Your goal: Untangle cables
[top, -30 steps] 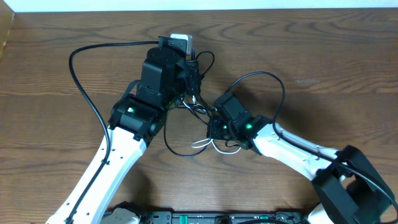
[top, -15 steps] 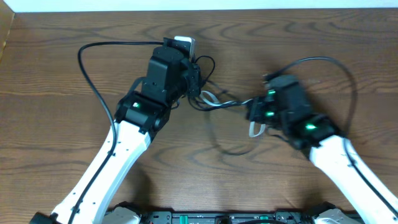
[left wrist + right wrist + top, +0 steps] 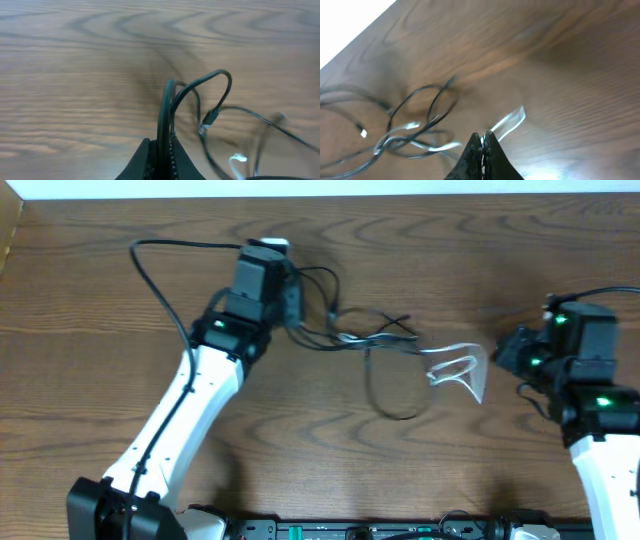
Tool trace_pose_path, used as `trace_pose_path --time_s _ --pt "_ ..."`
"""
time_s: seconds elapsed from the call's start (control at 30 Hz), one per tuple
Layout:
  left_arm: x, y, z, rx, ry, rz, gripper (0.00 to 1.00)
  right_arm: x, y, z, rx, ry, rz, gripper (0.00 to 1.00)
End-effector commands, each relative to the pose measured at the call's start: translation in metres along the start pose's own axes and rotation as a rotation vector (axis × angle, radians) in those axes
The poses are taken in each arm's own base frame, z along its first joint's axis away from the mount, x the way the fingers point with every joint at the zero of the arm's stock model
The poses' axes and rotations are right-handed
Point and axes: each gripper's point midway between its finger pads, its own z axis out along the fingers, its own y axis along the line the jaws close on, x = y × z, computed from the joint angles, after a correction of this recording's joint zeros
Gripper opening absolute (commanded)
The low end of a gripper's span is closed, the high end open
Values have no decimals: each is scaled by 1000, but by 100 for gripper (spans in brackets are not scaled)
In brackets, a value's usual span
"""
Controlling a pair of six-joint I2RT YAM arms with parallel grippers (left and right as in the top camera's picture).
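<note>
Left hand [image 3: 161, 150]: fingers pressed together, clamped on a loop of the thin black cords [image 3: 199, 86]. The loop arches up out of the grip, high above the brown wood-grain bench [image 3: 60, 75]. A small plug end [image 3: 209, 118] sits among the strands just right of it.

Right hand [image 3: 481, 144]: also closed, but empty, with the thin white cord [image 3: 509, 121] just off the fingertips as a flat, blurred loop. Beyond it the black cords lie in overlapping loops on the bench with pale strands running through them. The crossings are too blurred to call.

Overhead: my hands are well apart, the left at upper centre-left and the right at the far right edge. The cords are strung out between them:
- a black clump right beside the left hand
- one big black loop sagging toward me in the middle
- the white loop at the right end, near the right hand

Black and white meet around mid-span and are not separated.
</note>
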Motion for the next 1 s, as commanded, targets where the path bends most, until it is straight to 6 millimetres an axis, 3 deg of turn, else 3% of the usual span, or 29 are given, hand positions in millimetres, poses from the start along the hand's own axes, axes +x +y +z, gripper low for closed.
trace_pose_path --time_s 0.0,0.17,0.33,0.6,0.73,0.97 --pt "-11 48 -3 -110 -29 -55 8 -29 -4 -20 11 -84 -29 1" --pt "-19 87 -11 -155 -55 -170 8 -44 -21 -27 50 -123 2 1" --pt "-19 76 -12 -48 -45 -198 8 -33 -9 -21 -37 -47 -55 1" --pt "-16 45 -11 6 -33 -148 8 9 33 15 -186 163 -150 1" --pt "-13 19 -11 50 -27 -106 8 38 67 39 -248 248 -254 4" --pt "-13 -21 -19 126 -45 -43 8 87 114 72 -352 338 -464 33"
